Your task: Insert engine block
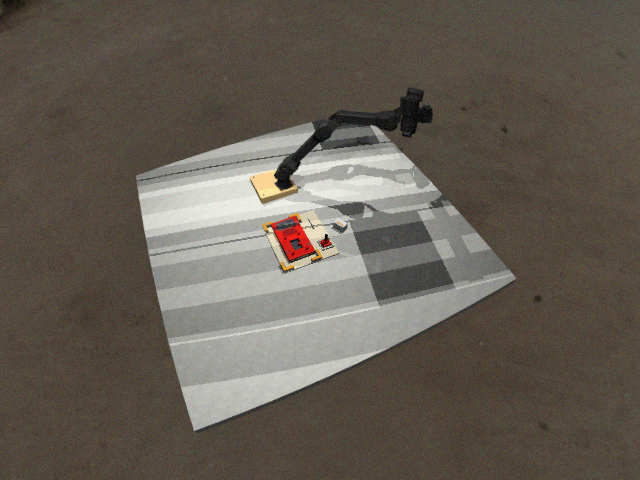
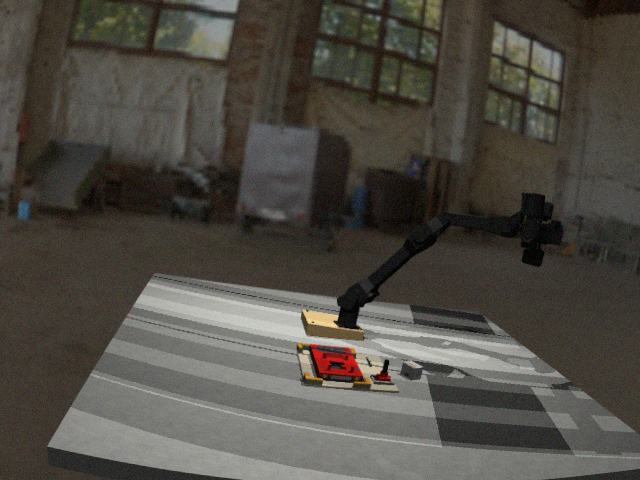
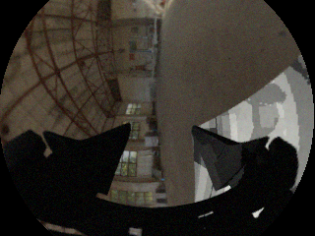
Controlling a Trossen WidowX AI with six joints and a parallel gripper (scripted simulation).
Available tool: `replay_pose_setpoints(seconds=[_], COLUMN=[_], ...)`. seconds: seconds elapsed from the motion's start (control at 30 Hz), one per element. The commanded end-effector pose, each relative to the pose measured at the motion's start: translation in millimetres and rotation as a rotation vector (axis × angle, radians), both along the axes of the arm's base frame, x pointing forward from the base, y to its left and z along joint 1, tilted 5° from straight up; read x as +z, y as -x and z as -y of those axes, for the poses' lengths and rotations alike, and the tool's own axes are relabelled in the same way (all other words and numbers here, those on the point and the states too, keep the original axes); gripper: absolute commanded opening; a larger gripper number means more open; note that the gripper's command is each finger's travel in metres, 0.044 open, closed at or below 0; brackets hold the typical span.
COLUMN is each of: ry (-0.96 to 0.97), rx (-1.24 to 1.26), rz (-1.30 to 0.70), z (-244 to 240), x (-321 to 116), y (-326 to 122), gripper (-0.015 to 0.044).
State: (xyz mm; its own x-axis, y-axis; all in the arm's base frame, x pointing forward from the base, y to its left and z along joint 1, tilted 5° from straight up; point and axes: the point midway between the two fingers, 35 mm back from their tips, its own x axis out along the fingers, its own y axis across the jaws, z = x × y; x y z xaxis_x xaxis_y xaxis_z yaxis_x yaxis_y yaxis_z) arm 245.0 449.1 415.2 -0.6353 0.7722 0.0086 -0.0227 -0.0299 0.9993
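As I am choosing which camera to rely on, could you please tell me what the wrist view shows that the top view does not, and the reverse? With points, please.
Only the wrist view shows windows in the building wall, reddish roof trusses, and the open gap between the two dark fingers of the tool (image 3: 161, 129).

Only the top view shows the flat red car body (image 1: 305, 251), the small grey box-shaped block with a pale top (image 1: 339, 225), and the light wooden base board (image 1: 266, 190).

Both show part of the grey-and-white patterned table top and the brown floor.
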Motion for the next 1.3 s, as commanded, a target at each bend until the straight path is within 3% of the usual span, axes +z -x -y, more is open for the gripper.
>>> replay_pose_setpoints(seconds=[0.0,0.63,1.27], ry=[0.000,0.274,0.676], rx=[0.000,-0.482,-0.964], rz=[0.000,-0.248,-0.441], z=[0,27,117], x=[0,-65,-168], y=[0,-95,-160], gripper=[0.0426,0.0440,0.0440])
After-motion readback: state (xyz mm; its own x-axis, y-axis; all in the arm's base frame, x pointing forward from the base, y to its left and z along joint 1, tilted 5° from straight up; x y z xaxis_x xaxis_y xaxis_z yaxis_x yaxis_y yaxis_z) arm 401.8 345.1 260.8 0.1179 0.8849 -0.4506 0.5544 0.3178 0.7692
